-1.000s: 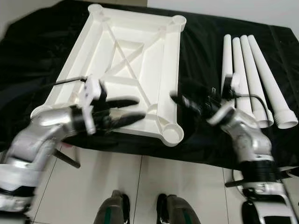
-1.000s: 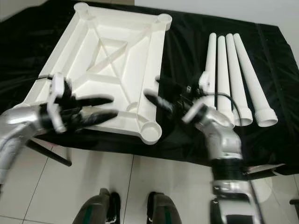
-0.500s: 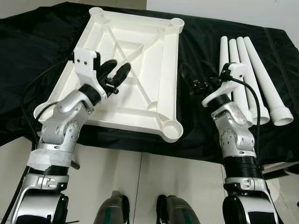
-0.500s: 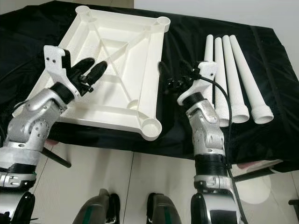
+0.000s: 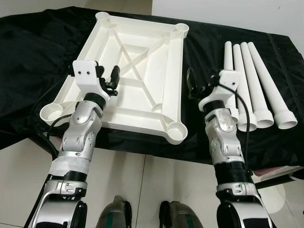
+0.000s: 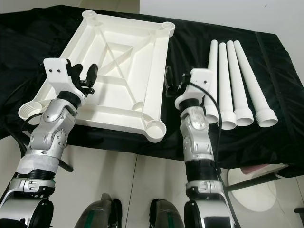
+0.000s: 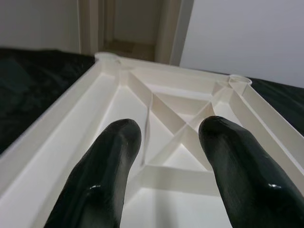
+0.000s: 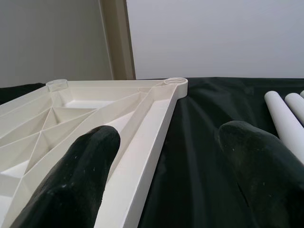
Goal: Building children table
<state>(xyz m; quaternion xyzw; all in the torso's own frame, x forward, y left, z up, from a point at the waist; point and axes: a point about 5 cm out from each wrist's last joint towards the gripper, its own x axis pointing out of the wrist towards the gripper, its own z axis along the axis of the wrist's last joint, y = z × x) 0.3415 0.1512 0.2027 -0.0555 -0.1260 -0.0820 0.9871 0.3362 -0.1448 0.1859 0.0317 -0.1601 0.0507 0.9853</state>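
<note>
Your left gripper (image 5: 110, 80) hovers over the upturned tabletop (image 5: 137, 52) at centre-left, jaws apart and empty. Your right gripper (image 5: 192, 85), jaws apart, hangs between tabletop and the four legs (image 5: 249, 71) lying at right. No leg is fitted yet; all four remain

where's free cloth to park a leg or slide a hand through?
Bare black cloth between the tabletop and the four legs, though the right gripper hovers there. More beyond the tabletop's left rim. Crowded: legs lie packed together.
</note>
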